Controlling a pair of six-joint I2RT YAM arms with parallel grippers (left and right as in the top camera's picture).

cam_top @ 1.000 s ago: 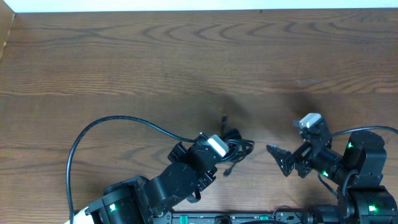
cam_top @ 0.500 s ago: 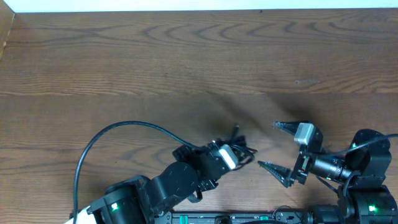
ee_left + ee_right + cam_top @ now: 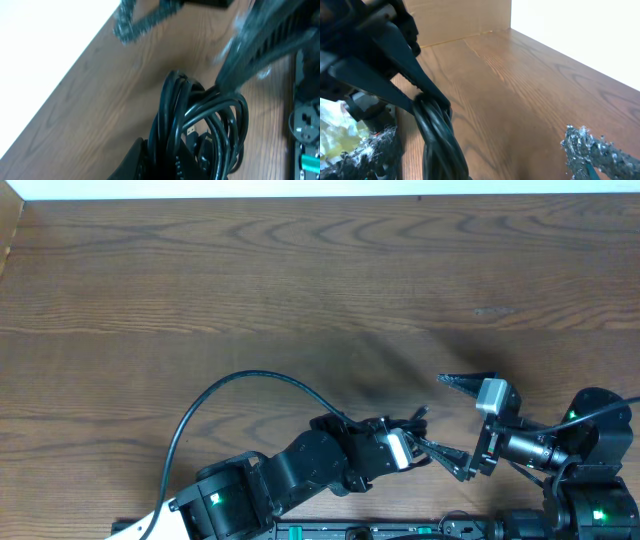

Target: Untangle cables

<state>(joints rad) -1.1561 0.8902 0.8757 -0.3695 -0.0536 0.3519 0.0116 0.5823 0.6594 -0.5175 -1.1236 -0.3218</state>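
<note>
Overhead, btm left: L arm [image 3: 290,475] lies low along the frame's lower edge, pointing right. A thick black wire [image 3: 255,376] arcs from near its base up and over to its wrist, above the brown wood table [image 3: 300,280].

Just right of btm ctr, the L claw [image 3: 412,444] is clenched on the cables [image 3: 412,423], a tight black bundle w/ a small plug end poking up-right. L wrist view: cables [image 3: 205,125] fill the ctr as stacked loops, pinched at the btm of frame by the claw's fingers [image 3: 145,160]. A small plug shows inside the loops. Separate strands can be told apart.

Right of the bundle: R claw [image 3: 450,420] is spread wide, grasping nothing, facing left toward the bundle. Upper finger [image 3: 460,381] sits clear of the cables. Lower finger [image 3: 448,459] runs w/ its tip right at the L claw and bundle. Contact or not can't be told, since the L wrist view is blurred there.

R wrist view: cables [image 3: 437,135] at lower left, under the L claw [image 3: 427,95], near the left rough pad [image 3: 375,150]. The other pad [image 3: 597,150] is well apart at lower right.

R arm [image 3: 580,445] is in the btm right corner.
</note>
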